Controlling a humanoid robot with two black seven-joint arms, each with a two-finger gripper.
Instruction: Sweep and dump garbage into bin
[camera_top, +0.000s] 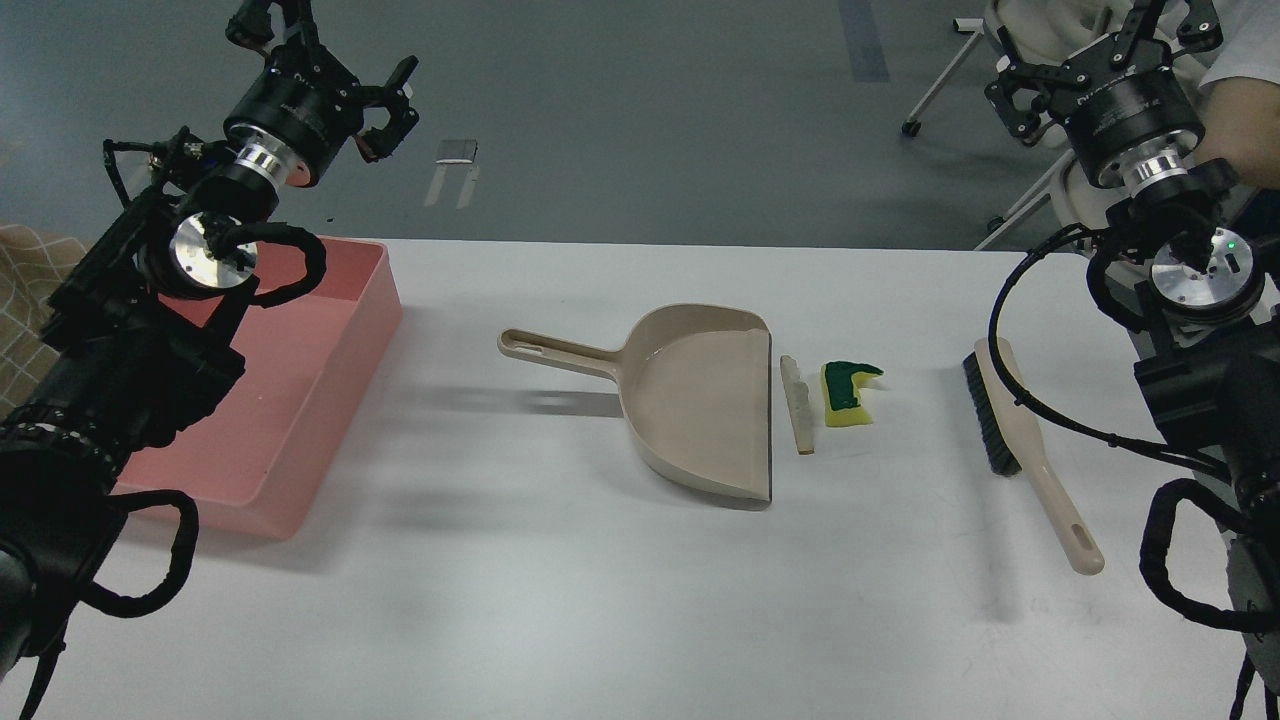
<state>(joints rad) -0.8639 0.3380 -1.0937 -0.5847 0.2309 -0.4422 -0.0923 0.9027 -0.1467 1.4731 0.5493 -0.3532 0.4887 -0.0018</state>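
The garbage lies mid-table: a thin off-white crumbly strip (797, 405) right against the dustpan's open lip, and a yellow sponge piece with a dark green top (848, 393) just right of it. The beige dustpan (690, 400) lies flat with its handle pointing left. A beige hand brush with black bristles (1030, 450) lies to the right. The pink bin (300, 400) sits at the table's left edge, partly hidden by my left arm. My left gripper (335, 60) hangs open and empty above the bin's far end. My right gripper (1100, 45) is raised open and empty at far right.
A person's arm (1240, 110) and white chair legs (950, 70) show beyond the table's far right corner. Grey floor lies behind the table's far edge. The white table (560, 600) is bare in front of the dustpan.
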